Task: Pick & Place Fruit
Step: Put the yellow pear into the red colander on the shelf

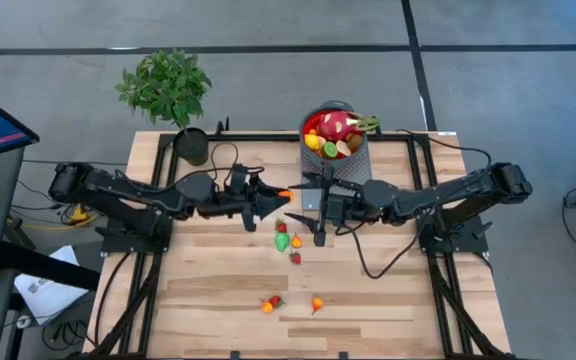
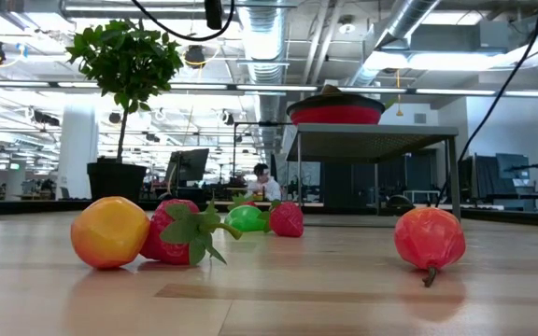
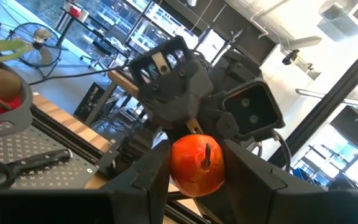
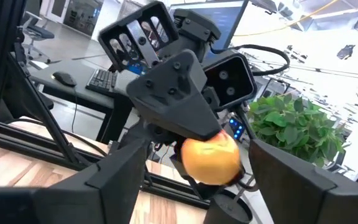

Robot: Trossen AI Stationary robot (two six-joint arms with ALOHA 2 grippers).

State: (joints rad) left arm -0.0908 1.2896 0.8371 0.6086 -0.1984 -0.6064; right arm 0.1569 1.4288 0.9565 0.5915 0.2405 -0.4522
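Near the middle of the high view, slightly above centre, the two arms meet tip to tip over the desk (image 1: 218, 290), and the coming move turns on the small orange-red fruit (image 3: 197, 165) caught between them. The left gripper (image 1: 274, 200) has its fingers (image 3: 146, 177) closed on this round fruit, its short brown stem facing the left wrist camera, so the fruit has no real long axis to line up with. The right gripper (image 1: 318, 215) faces it from the picture's right with its fingers (image 4: 114, 180) spread wide and gripping nothing; in the right wrist view the same fruit (image 4: 211, 160) sits in the gap between them, just under the left arm's wedge-shaped tip. So the fruit lies straight ahead of the right fingers, and the left arm, holding it, is nearest to it, which to my eye looks like a hand-over about to be made. The red bowl (image 1: 334, 118), already heaped with a pink dragon fruit (image 1: 332, 127) and other pieces, stands on a raised mesh stand at the upper centre of the high view, closer to the right arm. Loose fruits wait on the desk: a green one (image 1: 283, 241) with red ones just below the grippers, and three more (image 1: 271, 303) lower down.
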